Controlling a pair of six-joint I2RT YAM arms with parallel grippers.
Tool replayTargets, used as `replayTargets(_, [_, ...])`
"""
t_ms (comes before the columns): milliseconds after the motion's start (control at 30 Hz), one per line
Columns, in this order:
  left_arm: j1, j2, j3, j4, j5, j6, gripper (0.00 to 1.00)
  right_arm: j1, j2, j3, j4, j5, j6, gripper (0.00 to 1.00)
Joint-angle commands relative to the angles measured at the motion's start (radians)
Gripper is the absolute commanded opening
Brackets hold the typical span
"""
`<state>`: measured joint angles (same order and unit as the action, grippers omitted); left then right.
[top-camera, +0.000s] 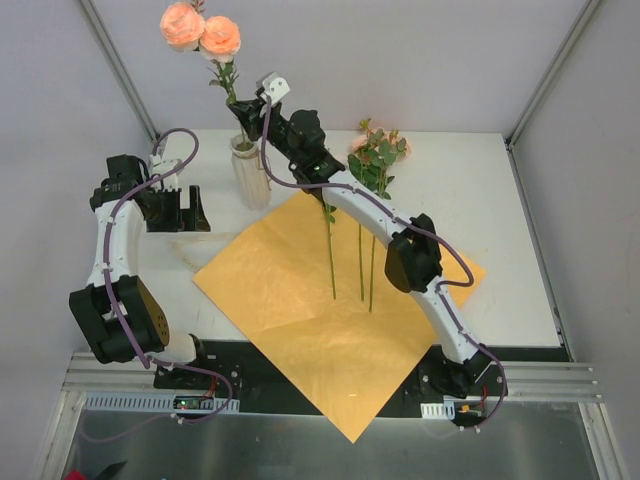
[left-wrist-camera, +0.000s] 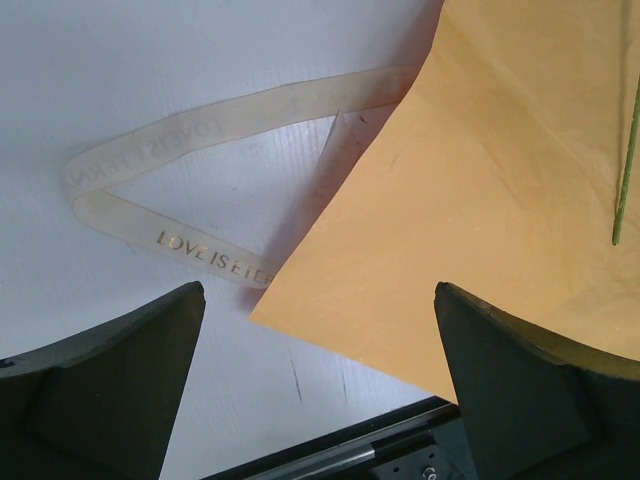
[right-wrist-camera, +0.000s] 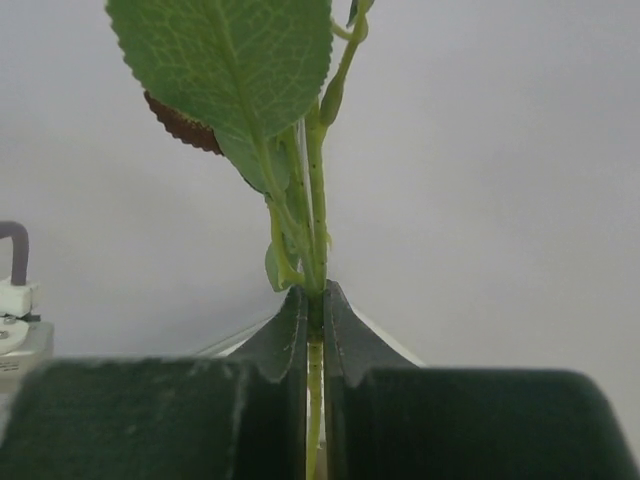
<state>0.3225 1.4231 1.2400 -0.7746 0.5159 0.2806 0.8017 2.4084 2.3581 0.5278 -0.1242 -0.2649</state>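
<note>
My right gripper (top-camera: 243, 118) is shut on a green rose stem (right-wrist-camera: 316, 210) just above the ribbed cream vase (top-camera: 250, 172) at the table's back. The stem carries two peach roses (top-camera: 200, 32) high over the vase. In the right wrist view the stem runs up between the closed fingers (right-wrist-camera: 288, 335), with a large leaf (right-wrist-camera: 225, 60) above. My left gripper (top-camera: 178, 212) hangs open over the table's left side, nothing between its fingers (left-wrist-camera: 110, 370). Below it lie a sheer ribbon (left-wrist-camera: 190, 130) printed "LOVE IS" and the corner of the orange wrapping paper (left-wrist-camera: 480, 200).
The orange paper (top-camera: 330, 310) lies as a diamond across the table and over its near edge. Three flowers with pink blooms (top-camera: 378, 155) rest on it, stems pointing toward me. One stem end (left-wrist-camera: 626, 170) shows in the left wrist view. The ribbon (top-camera: 185, 250) lies left of the paper.
</note>
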Motion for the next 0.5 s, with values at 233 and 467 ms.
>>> replayTargets(233, [0.010, -0.036, -0.028, -0.023, 0.026, 0.015, 0.99, 0.008, -0.173, -0.066, -0.334, 0.054, 0.104, 0.38])
replayTargets(467, [0.010, -0.050, -0.043, -0.022, 0.016, 0.011, 0.99, -0.018, -0.423, -0.365, -0.380, 0.060, 0.124, 0.55])
